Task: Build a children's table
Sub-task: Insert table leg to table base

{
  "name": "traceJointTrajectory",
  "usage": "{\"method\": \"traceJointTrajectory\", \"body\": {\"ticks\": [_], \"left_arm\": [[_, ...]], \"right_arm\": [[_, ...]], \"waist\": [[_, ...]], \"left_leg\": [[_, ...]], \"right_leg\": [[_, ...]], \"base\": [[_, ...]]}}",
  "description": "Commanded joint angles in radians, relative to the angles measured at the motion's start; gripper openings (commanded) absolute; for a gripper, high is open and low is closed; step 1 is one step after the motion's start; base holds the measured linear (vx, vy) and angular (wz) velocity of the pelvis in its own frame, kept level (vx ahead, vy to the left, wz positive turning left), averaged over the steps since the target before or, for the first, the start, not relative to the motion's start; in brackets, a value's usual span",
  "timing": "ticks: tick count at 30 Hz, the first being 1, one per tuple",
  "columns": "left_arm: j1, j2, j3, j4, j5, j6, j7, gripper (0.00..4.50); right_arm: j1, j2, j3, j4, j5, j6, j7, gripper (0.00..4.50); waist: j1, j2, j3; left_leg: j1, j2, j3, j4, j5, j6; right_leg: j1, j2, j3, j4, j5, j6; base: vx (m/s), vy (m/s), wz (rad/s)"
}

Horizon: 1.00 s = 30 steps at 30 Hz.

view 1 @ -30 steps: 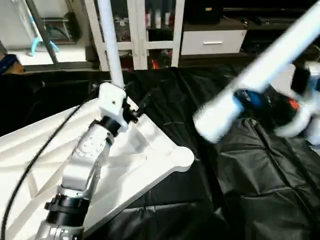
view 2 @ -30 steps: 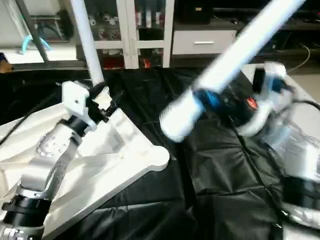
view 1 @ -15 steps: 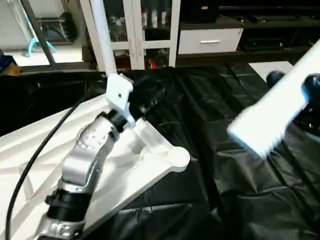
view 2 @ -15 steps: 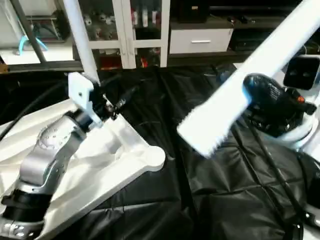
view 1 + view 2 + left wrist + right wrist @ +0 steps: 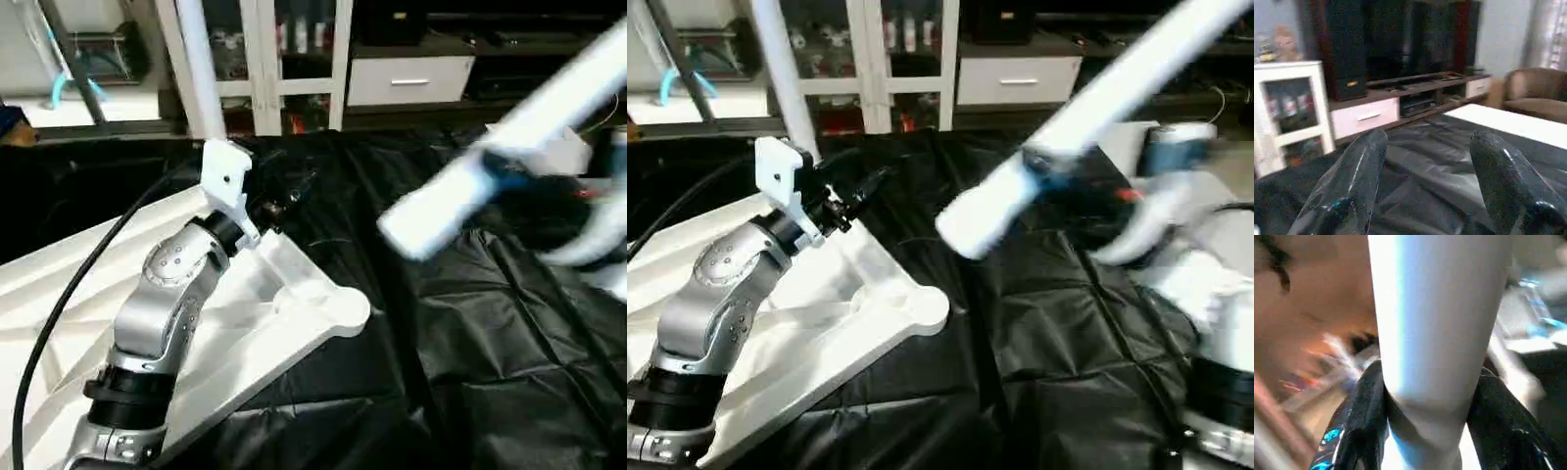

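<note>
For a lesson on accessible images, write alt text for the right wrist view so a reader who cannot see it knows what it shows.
Two glossy black fingers of the right gripper clamp a long tapered white tube leg that rises between them. The background behind is blurred beyond telling.

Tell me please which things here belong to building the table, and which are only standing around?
Belonging to the job:
- table top, ribbed side up
- leg clamped in the right hand
- upright leg at the top's far corner
- left hand, open, holding nothing

Just standing around:
- glass-door cabinet
- drawer unit
- armchair
- black sheet
</note>
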Motion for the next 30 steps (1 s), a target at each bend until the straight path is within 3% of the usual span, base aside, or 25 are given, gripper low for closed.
{"method": "traceJointTrajectory", "body": {"ticks": [1, 3, 5, 11, 16, 22, 23, 24, 25, 26, 27, 29, 30], "left_arm": [[-0.038, -0.029, 0.003, -0.018, -0.018, 0.029, 0.03, 3.11], [-0.045, -0.03, -0.033, -0.023, 0.001, 0.032, 0.014, 3.11], [-0.044, -0.039, -0.082, -0.033, 0.013, 0.042, -0.005, 3.11], [-0.005, -0.037, -0.194, -0.084, 0.036, 0.101, -0.067, 3.11], [0.005, -0.042, -0.211, -0.133, -0.02, 0.131, -0.104, 3.11], [0.003, -0.02, -0.178, -0.09, 0.045, 0.101, -0.063, 3.11], [0.005, 0.004, -0.15, -0.063, 0.078, 0.083, -0.047, 3.11], [0.005, 0.004, -0.15, -0.063, 0.078, 0.083, -0.047, 3.11], [0.022, 0.064, -0.13, -0.038, 0.103, 0.06, -0.071, 3.11], [0.036, 0.098, -0.121, -0.029, 0.105, 0.055, -0.098, 3.11], [0.036, 0.098, -0.121, -0.029, 0.105, 0.055, -0.098, 3.11], [0.099, 0.167, -0.104, -0.058, -0.02, 0.148, -0.262, 3.37], [0.109, 0.177, -0.107, -0.066, -0.037, 0.161, -0.287, 3.44]], "right_arm": [[-0.024, 0.022, 0.015, -0.031, -0.009, -0.045, -0.044, 1.82], [-0.033, 0.038, 0.013, -0.031, 0.008, -0.041, -0.063, 1.82], [-0.037, 0.047, 0.037, -0.043, -0.029, -0.062, -0.058, 1.82], [-0.06, 0.09, 0.051, -0.04, -0.063, -0.103, -0.061, 1.82], [-0.063, 0.094, 0.068, -0.031, -0.079, -0.123, -0.065, 1.82], [-0.071, 0.098, 0.071, -0.025, -0.116, -0.144, -0.059, 1.82], [-0.073, 0.09, 0.078, -0.013, -0.165, -0.186, -0.063, 1.82], [-0.073, 0.09, 0.078, -0.013, -0.165, -0.186, -0.063, 1.82], [-0.074, 0.076, 0.112, 0.027, -0.303, -0.306, -0.086, 1.82], [-0.076, 0.073, 0.127, 0.053, -0.373, -0.373, -0.1, 1.82], [-0.076, 0.073, 0.127, 0.053, -0.373, -0.373, -0.1, 1.82], [-0.072, 0.09, 0.157, 0.113, -0.485, -0.511, -0.107, 1.82], [-0.071, 0.092, 0.16, 0.119, -0.493, -0.522, -0.106, 1.82]], "waist": [[-0.001, -0.019, -0.074], [0.001, -0.02, -0.074], [0.003, -0.018, -0.075], [-0.001, -0.018, -0.075], [-0.002, -0.019, -0.074], [-0.002, -0.021, -0.076], [-0.002, -0.019, -0.076], [-0.002, -0.019, -0.076], [0.0, -0.023, -0.076], [0.0, -0.022, -0.076], [-0.008, -0.02, -0.076], [-0.006, -0.021, -0.077], [-0.006, -0.019, -0.078]], "left_leg": [[0.059, 0.068, -0.045, -0.09, -0.26, -0.117], [0.059, 0.067, -0.045, -0.089, -0.255, -0.097], [0.052, 0.069, -0.046, -0.091, -0.214, -0.079], [0.05, 0.068, -0.043, -0.09, -0.207, -0.063], [0.053, 0.068, -0.043, -0.09, -0.206, -0.06], [0.053, 0.068, -0.043, -0.089, -0.192, -0.06], [0.053, 0.068, -0.042, -0.089, -0.19, -0.063], [0.053, 0.068, -0.042, -0.089, -0.19, -0.063], [0.053, 0.067, -0.044, -0.088, -0.189, -0.069], [0.052, 0.066, -0.043, -0.088, -0.191, -0.077], [0.053, 0.063, -0.041, -0.091, -0.2, -0.091], [0.057, 0.062, -0.039, -0.09, -0.195, -0.091], [0.058, 0.061, -0.039, -0.089, -0.19, -0.088]], "right_leg": [[0.012, -0.032, 0.024, -0.084, -0.233, -0.141], [0.01, -0.028, 0.024, -0.085, -0.218, -0.149], [0.019, -0.024, 0.021, -0.076, -0.155, -0.154], [0.024, -0.025, 0.021, -0.077, -0.14, -0.174], [0.024, -0.024, 0.022, -0.077, -0.149, -0.18], [0.026, -0.022, 0.021, -0.075, -0.125, -0.175], [0.024, -0.022, 0.021, -0.075, -0.126, -0.169], [0.024, -0.022, 0.021, -0.075, -0.126, -0.169], [0.022, -0.024, 0.02, -0.075, -0.142, -0.163], [0.019, -0.024, 0.02, -0.077, -0.158, -0.154], [0.02, -0.021, 0.02, -0.075, -0.174, -0.145], [0.016, -0.021, 0.02, -0.072, -0.156, -0.161], [0.015, -0.021, 0.02, -0.068, -0.148, -0.168]], "base": [[0.0, 0.0, 0.0], [0.0, 0.0, 0.0], [0.0, 0.0, 0.0], [0.0, 0.0, 0.0], [0.0, 0.0, 0.0], [0.0, 0.0, 0.0], [0.0, 0.0, 0.0], [0.0, 0.0, 0.0], [0.0, 0.0, 0.0], [0.0, 0.0, 0.0], [0.0, 0.0, 0.0], [0.0, 0.0, 0.0], [0.0, 0.0, 0.0]]}}
